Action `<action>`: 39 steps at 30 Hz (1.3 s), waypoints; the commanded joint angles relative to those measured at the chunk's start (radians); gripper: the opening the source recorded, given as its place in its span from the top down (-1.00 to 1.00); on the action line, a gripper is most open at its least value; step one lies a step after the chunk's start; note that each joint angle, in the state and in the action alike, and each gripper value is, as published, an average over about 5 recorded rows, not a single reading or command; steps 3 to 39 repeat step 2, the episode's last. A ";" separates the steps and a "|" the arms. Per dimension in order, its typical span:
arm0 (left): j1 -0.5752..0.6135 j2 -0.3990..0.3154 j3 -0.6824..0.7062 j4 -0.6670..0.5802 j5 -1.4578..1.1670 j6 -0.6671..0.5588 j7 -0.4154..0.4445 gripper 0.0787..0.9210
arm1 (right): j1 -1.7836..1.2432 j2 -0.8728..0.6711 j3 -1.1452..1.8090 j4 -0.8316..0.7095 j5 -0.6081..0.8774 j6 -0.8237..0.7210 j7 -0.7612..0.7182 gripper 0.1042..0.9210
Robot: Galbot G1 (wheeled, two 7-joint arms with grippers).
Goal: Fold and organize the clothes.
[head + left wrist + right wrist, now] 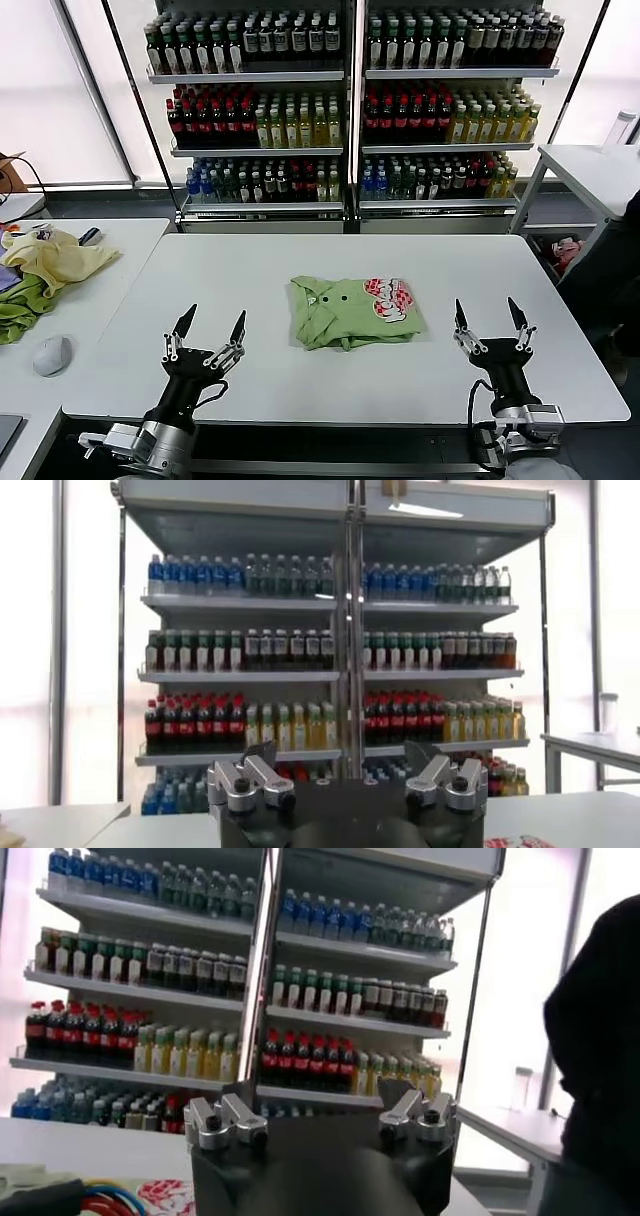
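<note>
Polo shirt (355, 311) folded compact at table (250, 270) centre, graphic up, left gripper (211, 327) at its 8 o'clock and right gripper (489, 316) at its 4 o'clock, both spread wide, empty, apparently parked clear after folding.

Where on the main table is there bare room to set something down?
Bare table surrounds the folded polo shirt: the far strip toward the shelves, and both sides. The near corners are taken by the left gripper and right gripper, both open. The side table is crowded.
</note>
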 commanded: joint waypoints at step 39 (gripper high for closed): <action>-0.023 0.010 -0.005 0.017 0.005 0.001 0.015 -0.77 | 0.007 0.005 0.025 -0.005 0.011 -0.030 0.002 -0.76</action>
